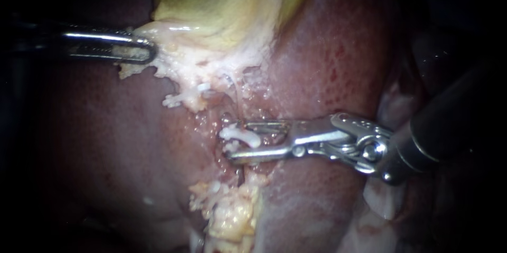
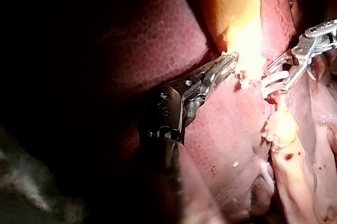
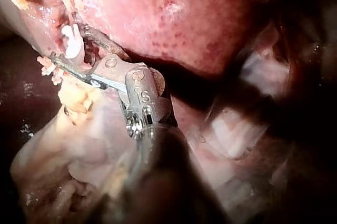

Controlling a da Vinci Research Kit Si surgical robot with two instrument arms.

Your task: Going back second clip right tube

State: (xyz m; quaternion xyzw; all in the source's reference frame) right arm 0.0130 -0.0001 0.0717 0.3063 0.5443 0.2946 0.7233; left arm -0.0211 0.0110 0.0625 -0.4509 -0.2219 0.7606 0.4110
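I judge this step to be near its end. The clip (image 1: pixel 244 136) sits just below the centre of the endoscope view. It looks closed across the thin tube (image 1: pixel 235 100) that runs down from the gallbladder (image 1: pixel 222 5) at 12 o'clock towards the fatty lump (image 1: pixel 229 213) at 6 o'clock. Only one tube stands out to me, so I cannot confirm it is the right one. This white clip is one of two I can pick out, side by side on the tube. The white flecks towards 10 o'clock from it look like earlier clips.

My right instrument (image 1: pixel 237 141) comes in from 3 o'clock with its jaws spread, one above the clip and one below. The clip lies in the gap between them, and the right wrist view shows the same. I see clear space around the clip, so I take it as released rather than pinched, though the lower jaw runs very close to it.

My left instrument (image 1: pixel 148 52) comes in from 9 o'clock. Its jaws are pressed together on the pale tissue (image 1: pixel 185 68) at the gallbladder's lower edge, holding it out towards 9 o'clock over the liver (image 1: pixel 327 63).

Placing the clip therefore looks done. What is left is the withdrawal: drawing the spread jaws straight out towards 3 o'clock until they are clear of the clip and tube. The risk I see is the lower jaw catching the clip or dragging the tube on the way out.
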